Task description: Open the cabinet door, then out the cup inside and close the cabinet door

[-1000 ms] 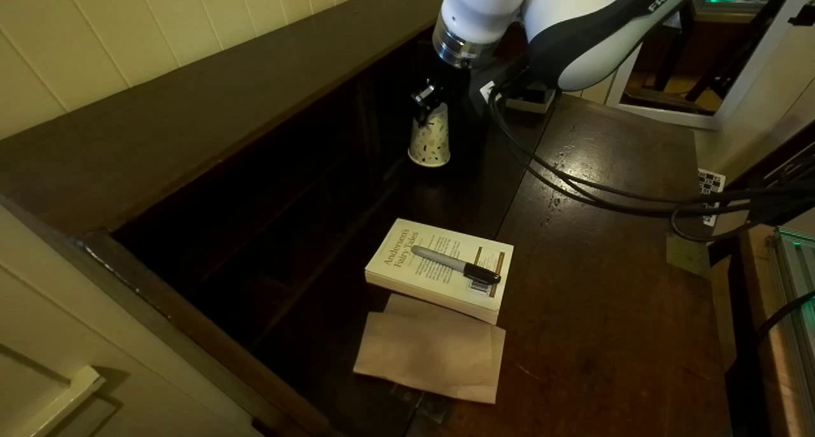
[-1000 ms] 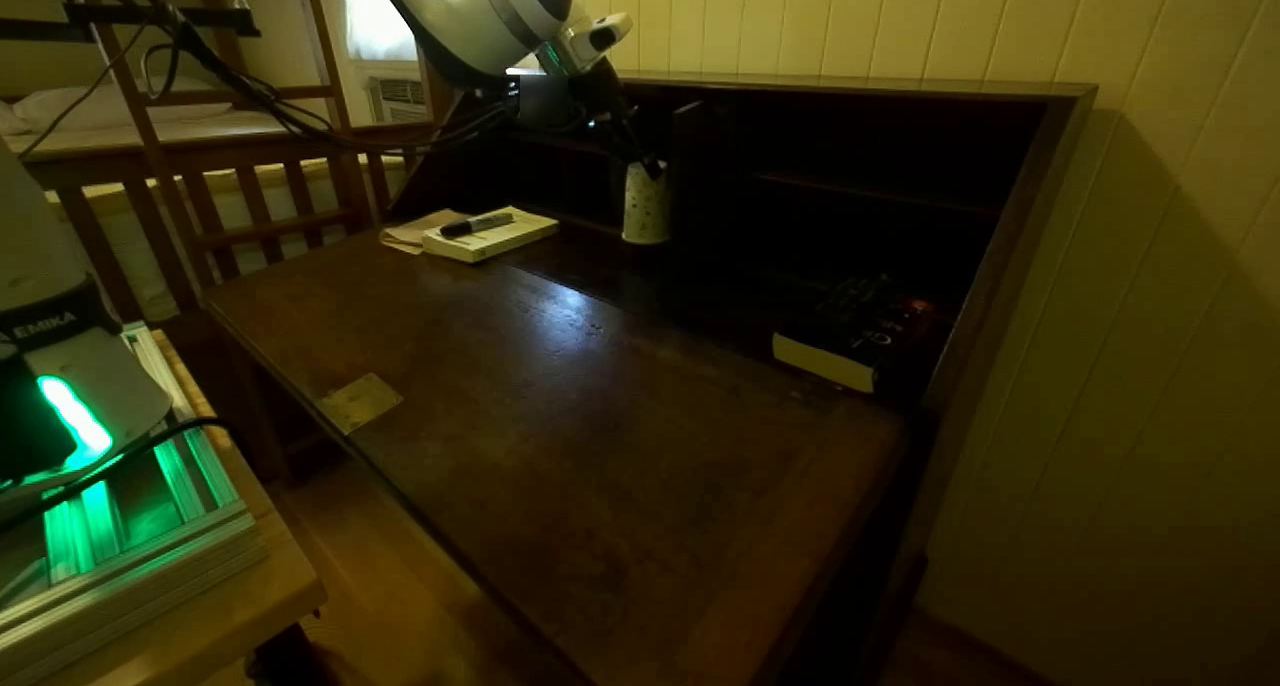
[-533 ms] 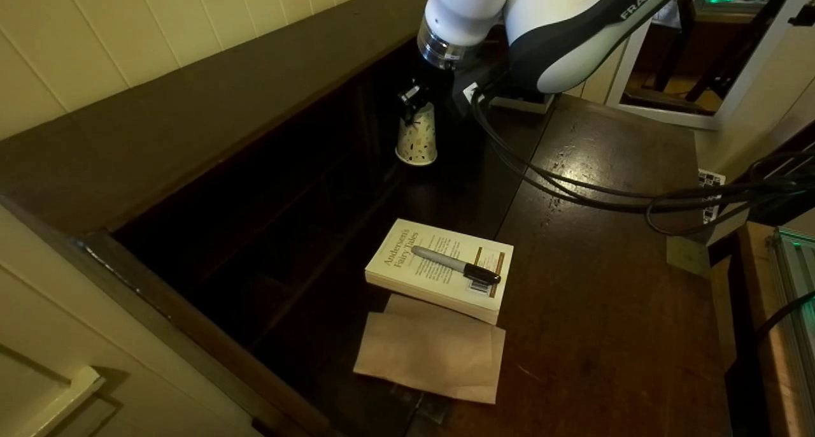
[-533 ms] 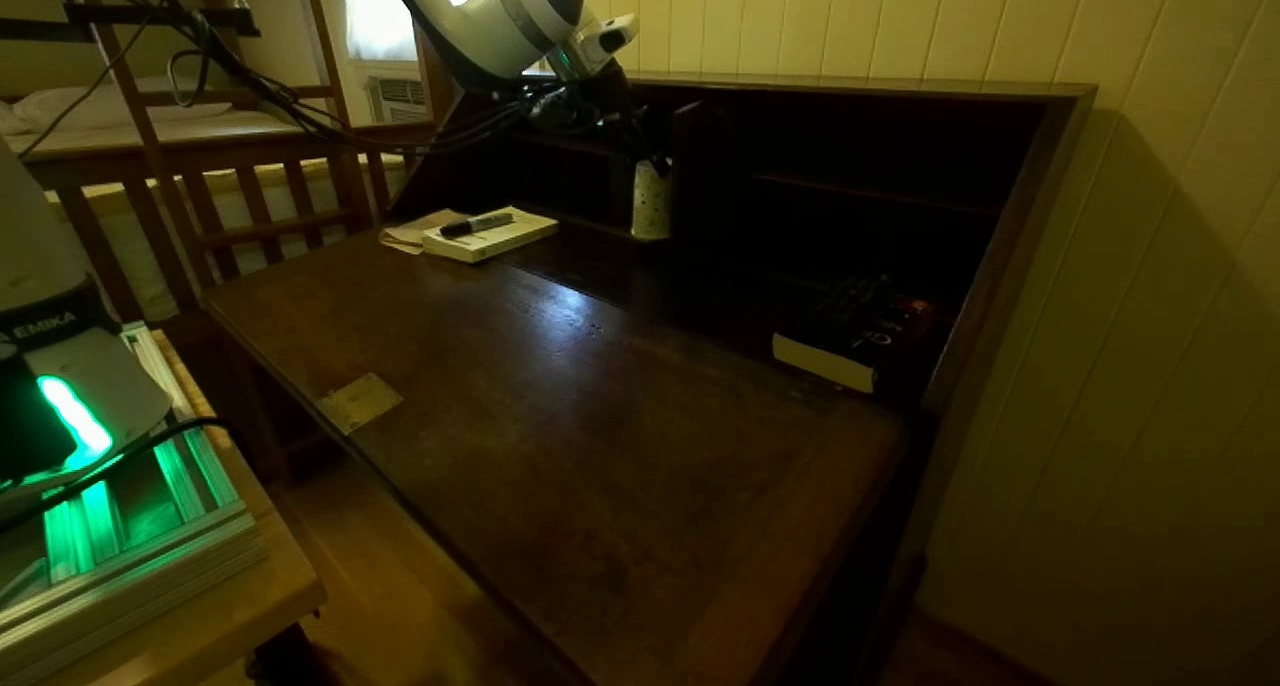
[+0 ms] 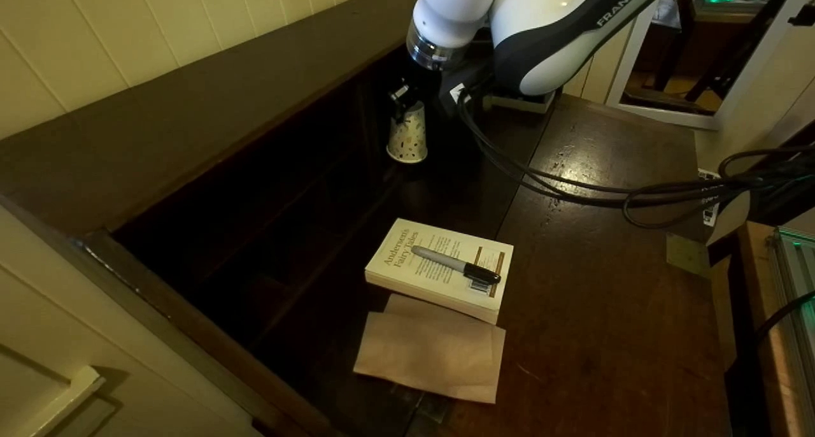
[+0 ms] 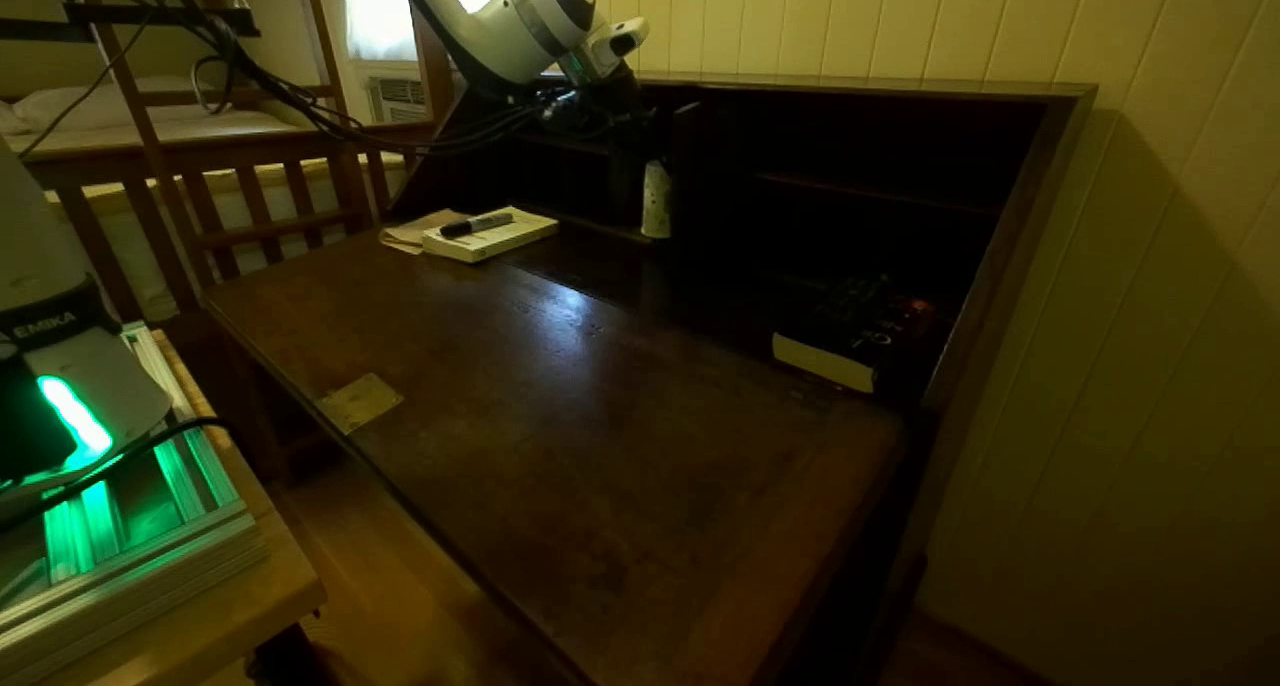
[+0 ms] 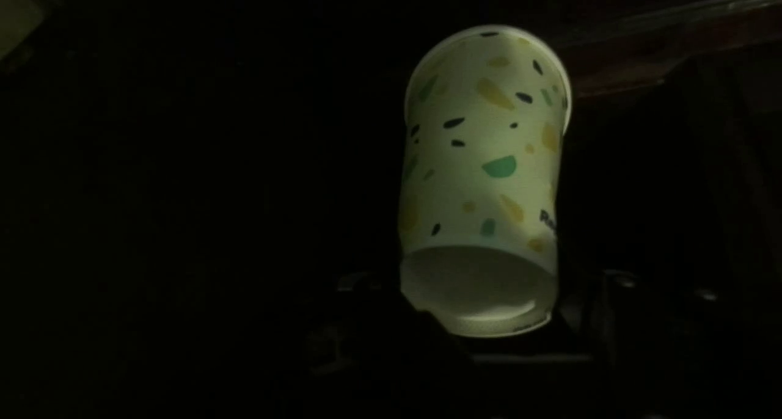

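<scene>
White speckled cup (image 7: 482,174), gripped base-up by part-closed fingers (image 7: 421,339), seems mid-removal; next, probably lower it onto the desk (image 6: 640,456) toward six o'clock.

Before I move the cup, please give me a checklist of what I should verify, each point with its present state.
1. Cup gripped: ok, the gripper holds it near its base.
2. Cup mouth up: not ok, the mouth faces down.
3. White book away from cup: ok, they stand apart.
4. Marker at rest: ok, it lies on the white book.
5. Dark book away from cup: ok, apart.
6. Space behind cup: cannot tell, too dark.
</scene>
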Motion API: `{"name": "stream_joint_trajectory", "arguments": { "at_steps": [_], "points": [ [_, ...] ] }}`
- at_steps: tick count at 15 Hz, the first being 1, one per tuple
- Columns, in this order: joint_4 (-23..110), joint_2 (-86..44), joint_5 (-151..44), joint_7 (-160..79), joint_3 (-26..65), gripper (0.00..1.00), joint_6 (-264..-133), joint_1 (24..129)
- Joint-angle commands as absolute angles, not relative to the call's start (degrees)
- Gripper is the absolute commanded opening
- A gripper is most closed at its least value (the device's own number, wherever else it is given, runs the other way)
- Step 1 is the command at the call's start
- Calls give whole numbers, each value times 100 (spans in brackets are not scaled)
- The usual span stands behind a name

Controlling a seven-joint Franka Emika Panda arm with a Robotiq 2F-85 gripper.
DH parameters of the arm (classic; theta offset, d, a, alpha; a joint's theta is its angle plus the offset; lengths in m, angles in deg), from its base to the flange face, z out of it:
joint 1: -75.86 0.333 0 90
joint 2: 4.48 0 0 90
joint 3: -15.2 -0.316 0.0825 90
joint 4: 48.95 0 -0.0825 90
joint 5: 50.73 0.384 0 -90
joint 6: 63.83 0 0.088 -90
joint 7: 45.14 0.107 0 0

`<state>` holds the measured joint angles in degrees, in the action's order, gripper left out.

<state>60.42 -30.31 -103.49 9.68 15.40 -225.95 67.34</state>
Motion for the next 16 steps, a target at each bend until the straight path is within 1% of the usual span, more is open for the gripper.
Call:
{"name": "stream_joint_trajectory", "arguments": {
  "at_steps": [1, 10, 13, 16],
  "points": [
    [5704, -3324, -10369, 1090, 1557, 51, -22701, 6794],
    [5350, -3628, -10368, 1162, 1581, 48, -22734, 6897],
    [5410, -3592, -10384, 1192, 1586, 43, -22790, 6897],
    [5590, -3480, -10565, 1306, 1666, 41, -22938, 6951]
  ]
}}
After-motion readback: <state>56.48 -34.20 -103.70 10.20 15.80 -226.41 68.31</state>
